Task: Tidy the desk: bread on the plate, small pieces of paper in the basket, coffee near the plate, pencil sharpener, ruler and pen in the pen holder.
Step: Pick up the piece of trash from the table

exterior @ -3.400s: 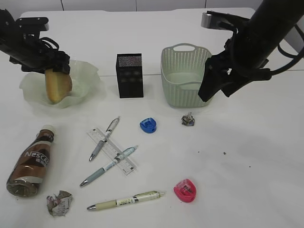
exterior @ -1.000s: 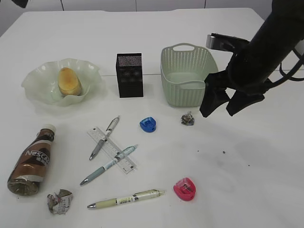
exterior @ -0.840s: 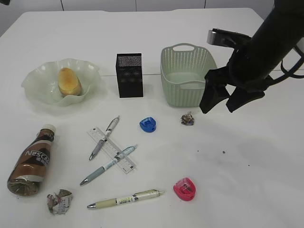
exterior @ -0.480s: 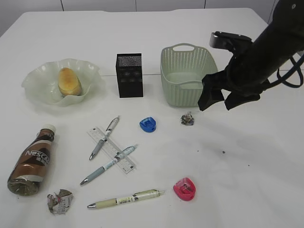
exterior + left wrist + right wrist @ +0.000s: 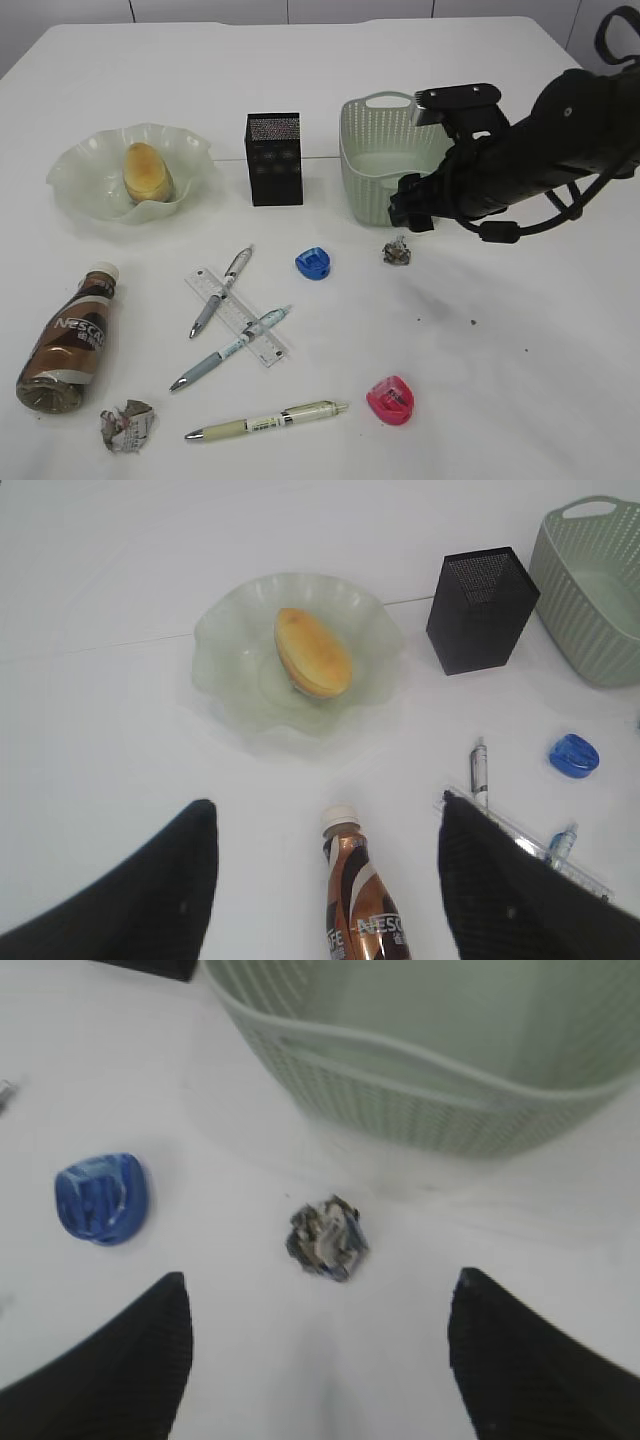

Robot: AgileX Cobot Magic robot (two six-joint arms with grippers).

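- Bread (image 5: pixel 146 172) is lying in the plate (image 5: pixel 75 180) at the counter's (image 5: pixel 520 400) far left
- Pen holder (image 5: pixel 273 158) is standing upright between the plate and the basket (image 5: pixel 385 160), apart from both
- Right end effector (image 5: pixel 320 1360) is hanging with its fingers (image 5: pixel 120 1360) spread wide, holding nothing, just above a small paper ball (image 5: pixel 397 251) that is lying on the counter just in front of the basket
- Blue sharpener (image 5: pixel 313 262) is sitting left of that ball, near it but apart
- Left end effector (image 5: pixel 325 890) is hovering with its jaws spread and empty, out of the exterior view; in the left wrist view the coffee's (image 5: pixel 67 338) white cap is showing between its fingers
- Coffee is lying on its side near the front left edge, cap pointing toward the plate
- Ruler (image 5: pixel 235 316) is lying at a slant mid-counter, with one pen (image 5: pixel 220 291) crossing its upper end and a second pen (image 5: pixel 229 348) crossing its lower half
- Third pen (image 5: pixel 266 421) is lying alone near the front edge
- Second paper ball (image 5: pixel 126 425) is sitting just right of the coffee's base
- Pink sharpener (image 5: pixel 391 398) is sitting right of the third pen's tip
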